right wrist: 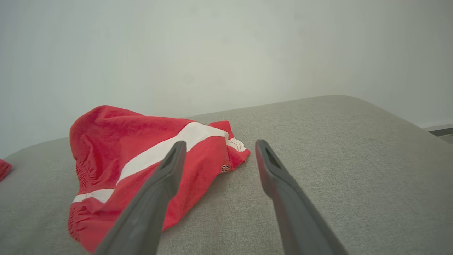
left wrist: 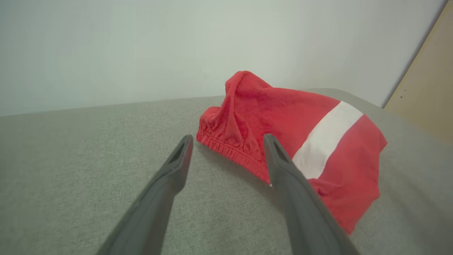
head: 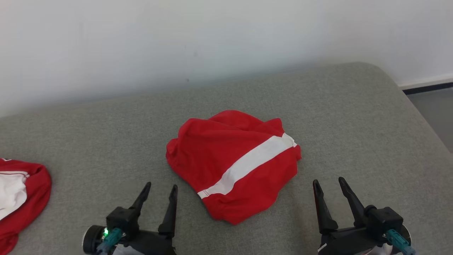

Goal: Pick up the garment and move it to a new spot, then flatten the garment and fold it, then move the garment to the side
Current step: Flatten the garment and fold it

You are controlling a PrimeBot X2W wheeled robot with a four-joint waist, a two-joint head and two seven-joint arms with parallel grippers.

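A red garment with a white stripe lies crumpled in the middle of the grey cushion. My left gripper stands open near the front edge, just left of the garment and apart from it. In the left wrist view the garment lies ahead and to the right of the open left gripper, its elastic hem close to the right finger. My right gripper is open to the right of the garment, not touching it. From the right wrist, the garment is ahead and left of the open right gripper.
Another red and white piece of clothing lies at the cushion's left edge. A pale wall stands behind the cushion. The cushion's right edge drops to the floor. Bare cushion lies to the right of the garment.
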